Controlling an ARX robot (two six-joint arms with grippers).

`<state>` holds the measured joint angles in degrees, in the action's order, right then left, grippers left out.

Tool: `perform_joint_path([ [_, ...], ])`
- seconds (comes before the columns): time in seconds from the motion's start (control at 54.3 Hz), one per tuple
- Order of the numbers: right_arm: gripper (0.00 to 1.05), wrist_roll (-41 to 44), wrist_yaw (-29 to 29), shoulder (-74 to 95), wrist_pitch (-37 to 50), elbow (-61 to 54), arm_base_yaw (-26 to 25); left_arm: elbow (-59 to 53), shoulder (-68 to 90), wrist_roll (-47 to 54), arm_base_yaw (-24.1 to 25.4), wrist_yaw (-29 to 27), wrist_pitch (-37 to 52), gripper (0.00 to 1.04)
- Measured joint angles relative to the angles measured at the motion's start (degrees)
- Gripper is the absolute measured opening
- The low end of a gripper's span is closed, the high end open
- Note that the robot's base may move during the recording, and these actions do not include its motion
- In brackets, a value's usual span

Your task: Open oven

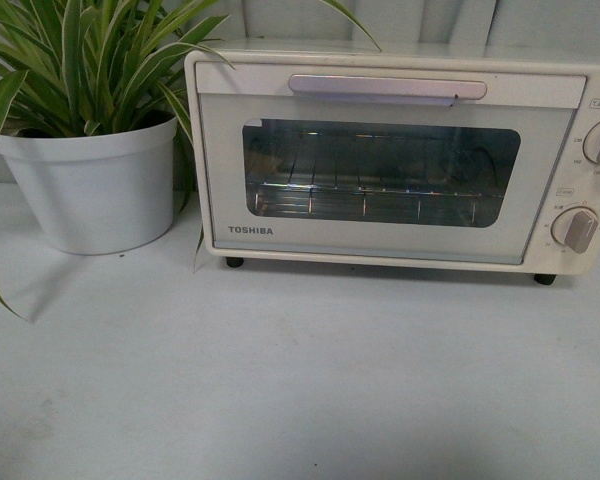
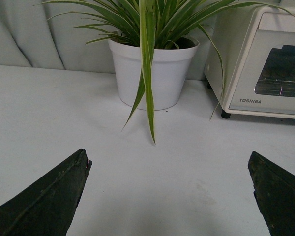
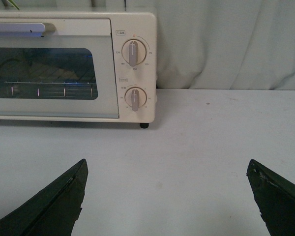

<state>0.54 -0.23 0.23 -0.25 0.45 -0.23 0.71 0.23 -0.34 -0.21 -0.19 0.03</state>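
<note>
While the oven stands in the upper right of the front view, at the back of the worktop, its glass-windowed door lies flush against the body. As far as these pictures show, no part of the task is done. The long bar handle runs along the top of the door with nothing touching it, and neither arm appears in the front view.

The left hand is spread wide with nothing between its dark fingers. It hangs over bare worktop, facing the white plant pot, with the oven's near corner off to one side. The right hand is just as wide open and empty. It faces the oven's control panel, where the upper knob sits above the lower knob, and it is well short of the oven.

What remains, by my reading, is everything: bring a hand up to the handle, close on it, and swing the door outward, probably downward from a hinge at its lower edge.

Room for that looks good. The whole lower half of the front view is bare worktop, so the door should drop without meeting anything. The upper left is tighter, since the plant pot stands just beside the oven's side and its long leaves reach across the oven's top corner. Coming in from the right therefore seems cleaner, provided the hand stays clear of the knobs next to the door's edge.
</note>
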Motion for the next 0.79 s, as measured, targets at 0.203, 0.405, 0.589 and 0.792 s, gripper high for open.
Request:
perform_joint_path([
  [0.203, 0.95, 0.0, 0.0, 0.0, 0.0, 0.0, 0.0, 0.0, 0.0, 0.0, 0.0, 0.0, 0.0, 0.98],
  [0.405, 0.95, 0.0, 0.0, 0.0, 0.0, 0.0, 0.0, 0.0, 0.0, 0.0, 0.0, 0.0, 0.0, 0.98],
  [0.589, 0.95, 0.0, 0.0, 0.0, 0.0, 0.0, 0.0, 0.0, 0.0, 0.0, 0.0, 0.0, 0.0, 0.98],
  [0.792, 0.95, 0.0, 0.0, 0.0, 0.0, 0.0, 0.0, 0.0, 0.9, -1.5, -1.8, -6.2, 0.9, 0.98],
])
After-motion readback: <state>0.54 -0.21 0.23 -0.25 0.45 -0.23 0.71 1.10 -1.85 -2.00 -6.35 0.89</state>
